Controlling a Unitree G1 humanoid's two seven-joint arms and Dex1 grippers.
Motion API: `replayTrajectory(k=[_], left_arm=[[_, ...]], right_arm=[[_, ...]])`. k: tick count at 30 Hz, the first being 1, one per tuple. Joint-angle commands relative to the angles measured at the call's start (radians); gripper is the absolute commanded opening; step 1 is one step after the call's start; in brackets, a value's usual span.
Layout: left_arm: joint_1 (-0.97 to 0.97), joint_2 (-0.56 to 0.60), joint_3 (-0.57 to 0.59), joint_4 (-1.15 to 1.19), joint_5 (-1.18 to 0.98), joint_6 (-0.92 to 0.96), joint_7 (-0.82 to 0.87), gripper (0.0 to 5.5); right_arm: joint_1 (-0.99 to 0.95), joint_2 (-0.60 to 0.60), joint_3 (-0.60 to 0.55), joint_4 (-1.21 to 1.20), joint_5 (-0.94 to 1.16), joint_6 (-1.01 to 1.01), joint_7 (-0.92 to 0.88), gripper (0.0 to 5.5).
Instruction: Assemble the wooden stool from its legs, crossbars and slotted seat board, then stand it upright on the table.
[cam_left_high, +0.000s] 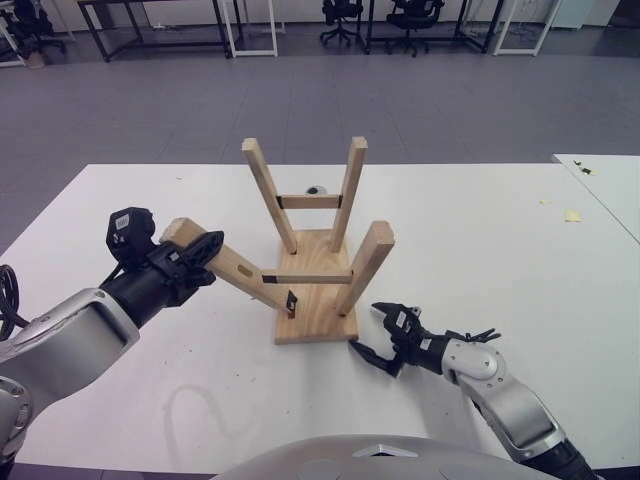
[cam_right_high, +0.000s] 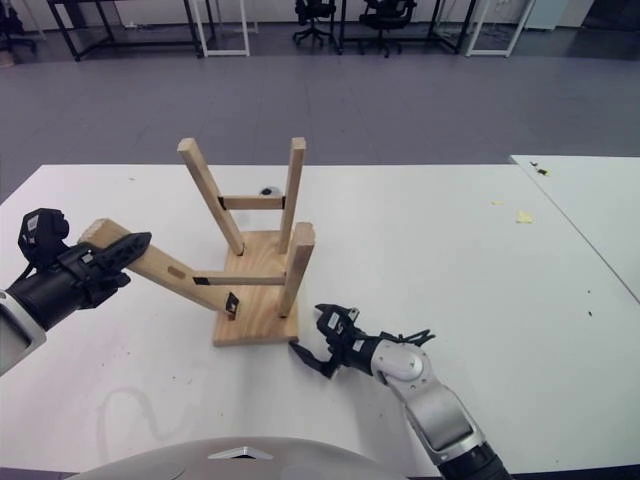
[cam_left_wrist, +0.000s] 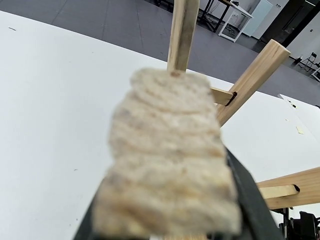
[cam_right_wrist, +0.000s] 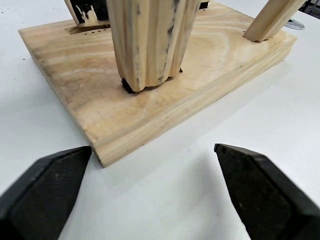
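— On the table (cam_left_high: 500, 260), your stool (cam_left_high: 343, 205) is lying upside down, seat board (cam_left_high: 315, 328) flat so the legs (cam_left_high: 365, 265) are pointing up. Why is the near-left leg (cam_left_high: 245, 270) leaning out?
— Your left gripper (cam_left_high: 203, 250) is clamping its end, probably steering it into its slot. Your right gripper (cam_left_high: 364, 327) is sitting open beside the board's corner, likely ready to brace it.

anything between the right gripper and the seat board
Nothing, just bare white table between the right gripper and the seat board, seen in the right wrist view.
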Motion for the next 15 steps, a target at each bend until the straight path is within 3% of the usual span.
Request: replayTrajectory(k=[1,8,15], left_arm=[[-0.004,0.053,-0.038,0.014,-0.026,-0.015,0.069,1.01],[0.074,-0.026,-0.145,-0.039,0.037,-0.124,0.210,1.01],[0.060,-0.003,-0.192,-0.042,0.077,-0.152,0.273,1.01]], right_arm=[[-0.014,0.023,-0.016,0.016,-0.026,0.003,-0.042,4.60],[-0.019,0.023,-0.012,0.012,-0.018,-0.026,-0.013,4.60],[-0.058,0.057,0.063,-0.013,0.033,-0.005,0.080,4.60]])
